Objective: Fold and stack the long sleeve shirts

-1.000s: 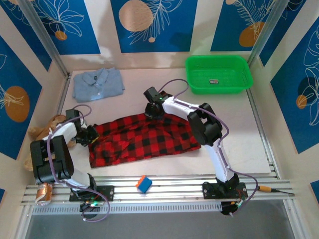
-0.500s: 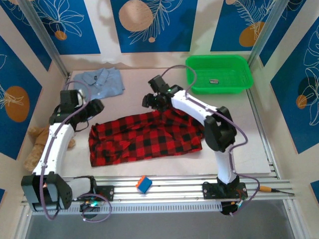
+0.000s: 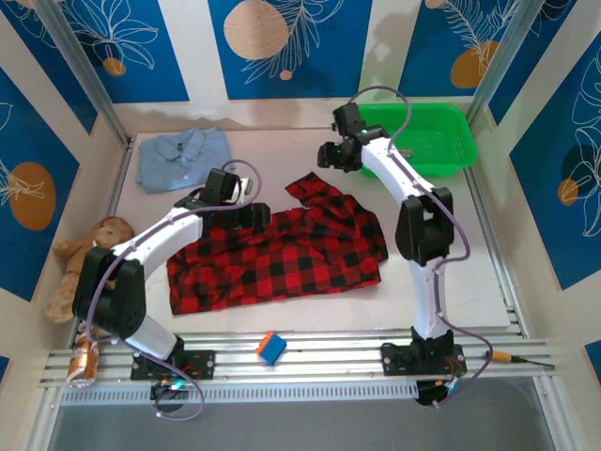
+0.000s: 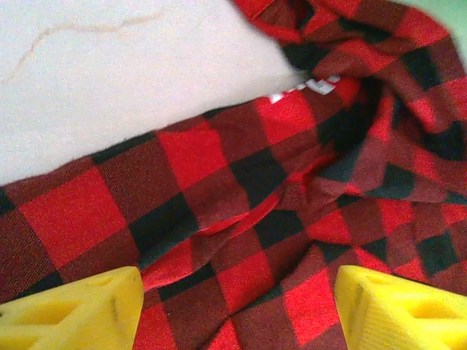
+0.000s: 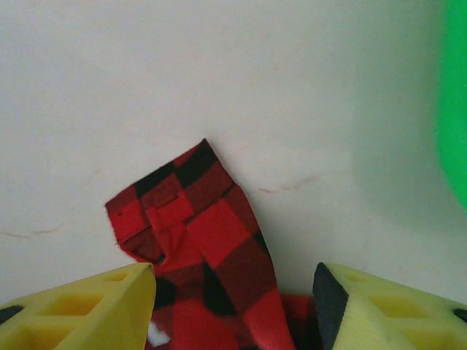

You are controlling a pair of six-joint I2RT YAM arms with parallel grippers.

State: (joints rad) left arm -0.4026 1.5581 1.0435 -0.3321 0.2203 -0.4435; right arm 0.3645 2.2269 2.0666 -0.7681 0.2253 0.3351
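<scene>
flannel shirt (image 3: pixel 277 258), red and black checked, lies spread across the middle of the table (image 3: pixel 470 263), a little toward 6 o'clock, with wrinkles and uneven edges. one sleeve end points out from its far edge toward 12 o'clock and lies flat on the bare table. the light blue shirt (image 3: pixel 183 157) lies apart from it in the corner at 10 o'clock, neatly folded with the collar showing. left gripper (image 3: pixel 246 211) hangs over the far edge of the flannel shirt, on the 9 o'clock side of the sleeve; in the left wrist view its yellow fingers (image 4: pixel 80 310) stand wide apart above the checked cloth and grasp nothing, and a bit of white lettering shows at the cloth edge. right gripper (image 3: pixel 329 155) is above bare table at 12 o'clock from the sleeve end; in the right wrist view its jaws are also released, with the sleeve end below and between them but not gripped. a green basket (image 3: pixel 451 160) stands at 1 o'clock, a teddy bear (image 3: pixel 89 249) lies at 9 o'clock beside the table, and a blue cube (image 3: pixel 270 348) sits on the rail at 6 o'clock.
</scene>
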